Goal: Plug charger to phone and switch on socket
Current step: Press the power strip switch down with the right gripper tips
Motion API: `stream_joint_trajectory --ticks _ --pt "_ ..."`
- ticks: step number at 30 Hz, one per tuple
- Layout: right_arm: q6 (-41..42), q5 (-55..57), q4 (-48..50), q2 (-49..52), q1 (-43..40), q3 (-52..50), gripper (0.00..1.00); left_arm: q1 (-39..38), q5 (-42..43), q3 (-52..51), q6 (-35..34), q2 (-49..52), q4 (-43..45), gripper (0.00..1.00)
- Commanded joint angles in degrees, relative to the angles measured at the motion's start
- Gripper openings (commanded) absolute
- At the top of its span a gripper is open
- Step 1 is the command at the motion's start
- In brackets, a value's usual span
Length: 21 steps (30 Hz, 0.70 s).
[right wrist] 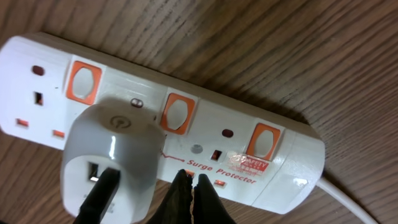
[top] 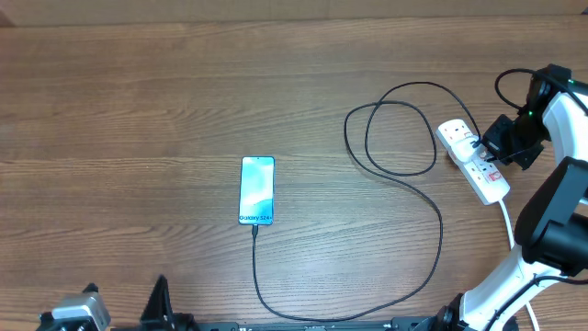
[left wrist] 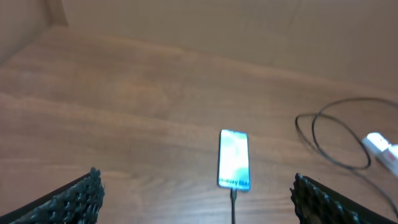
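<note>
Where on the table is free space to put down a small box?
Bare wood lies left of the phone and between it and the charger loops. Crowded: the right edge, around the socket and right gripper.

Phone [left wrist: 234, 158] lettering legible in the overhead view

left arm [top: 78, 313]: raised high, jaws spread wide | right arm [top: 562, 119]: stretched forward, jaws pressed together, tips down

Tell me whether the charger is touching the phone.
Touching. In the overhead view the charger ends with its plug tip against the bottom edge of the phone, no gap showing; the left wrist view shows the same.
</note>
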Motion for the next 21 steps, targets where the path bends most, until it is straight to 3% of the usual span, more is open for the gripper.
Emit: stream_joint_trajectory --ticks 1,21 --pt "0.0 -0.2 0.3 1.1 -0.2 1.3 0.04 0.6 -0.4 0.0 -0.3 -1.2 -0.1 1.00" --pt "2.2 -3.3 4.8 1.4 -0.2 1.1 0.04 0.6 -0.3 0.0 -0.4 -2.9 -0.1 1.00"
